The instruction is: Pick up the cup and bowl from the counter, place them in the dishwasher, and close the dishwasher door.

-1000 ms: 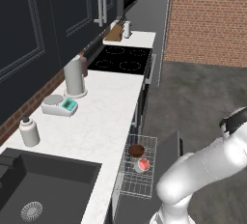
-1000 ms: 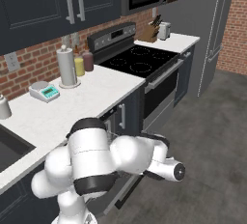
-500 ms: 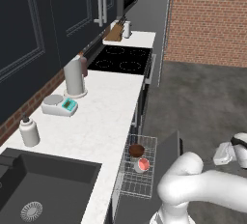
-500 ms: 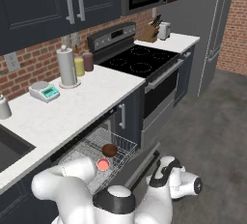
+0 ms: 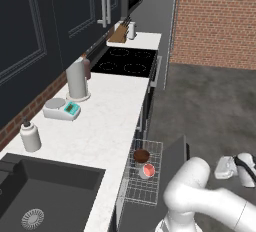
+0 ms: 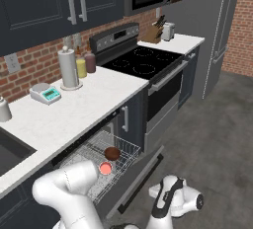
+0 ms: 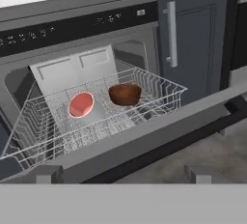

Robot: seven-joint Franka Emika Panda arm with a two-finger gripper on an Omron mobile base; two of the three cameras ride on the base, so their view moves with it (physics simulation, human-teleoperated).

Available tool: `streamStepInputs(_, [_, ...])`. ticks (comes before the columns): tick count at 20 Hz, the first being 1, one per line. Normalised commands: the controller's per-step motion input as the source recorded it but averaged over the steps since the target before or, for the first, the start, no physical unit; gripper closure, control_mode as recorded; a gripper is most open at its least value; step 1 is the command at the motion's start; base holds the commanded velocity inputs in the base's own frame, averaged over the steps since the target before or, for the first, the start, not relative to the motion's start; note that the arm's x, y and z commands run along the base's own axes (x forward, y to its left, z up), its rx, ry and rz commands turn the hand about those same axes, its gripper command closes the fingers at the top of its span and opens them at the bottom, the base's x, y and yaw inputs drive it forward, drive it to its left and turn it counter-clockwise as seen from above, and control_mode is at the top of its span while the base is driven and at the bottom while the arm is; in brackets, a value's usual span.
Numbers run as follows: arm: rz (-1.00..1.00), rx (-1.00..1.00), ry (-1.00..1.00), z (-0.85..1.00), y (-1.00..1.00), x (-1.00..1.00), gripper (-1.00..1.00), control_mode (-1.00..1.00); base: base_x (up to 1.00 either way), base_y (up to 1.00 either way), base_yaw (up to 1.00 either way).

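Cup (image 7: 82, 105) and bowl (image 7: 125, 94) both found inside the dishwasher (image 7: 77, 30), resting side by side in the pulled-out wire rack (image 7: 159, 89), near each other but not clearly touching. Cup lying tipped, salmon-red inside facing the hand camera; bowl sitting upright to its right in that view. Dishwasher door (image 7: 144, 138) lowered, not closed, with its near edge crossing the hand view below the rack.

Hand view: looking straight into the open machine, showing the control strip above the opening, the pale inner panel behind the rack, and a handled cabinet door (image 7: 193, 39) to the right. Two pale grey fingers (image 7: 48, 174) rising at the bottom edge, set wide apart, nothing between them, short of the door edge.

Left base view: looking down along the white bench (image 5: 100, 121), with a soap bottle (image 5: 30, 137), a small scale (image 5: 61, 109), a grey canister (image 5: 76, 79), the black sink (image 5: 45, 191) and black cooktop (image 5: 125, 61); rack seen from above, bowl beyond cup. Hand at the far right edge, over the floor.

Right base view: door seen from the side, sloping down toward the floor; arm bent in front of it, hand at about counter height. Finger spread not legible in either base view.
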Motion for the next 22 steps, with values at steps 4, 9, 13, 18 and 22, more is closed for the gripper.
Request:
streamStepInputs(4, [0.04,0.13,-0.02,-0.50,0.00,0.34,-1.00,-1.00,0.00,0.00,0.00])
streamStepInputs(9, [0.12,0.17,-0.13,-0.42,0.00,0.23,-1.00,-1.00,0.00,0.00,0.00])
streamStepInputs(13, [0.12,0.20,-0.02,-0.52,0.00,0.26,-1.00,-1.00,0.00,0.00,0.00])
streamStepInputs(18, [0.09,0.11,-0.07,-0.58,0.00,0.23,-1.00,-1.00,0.00,0.00,0.00])
streamStepInputs(22, [0.06,0.05,-0.08,-0.44,0.00,0.20,-1.00,-1.00,0.00,0.00,0.00])
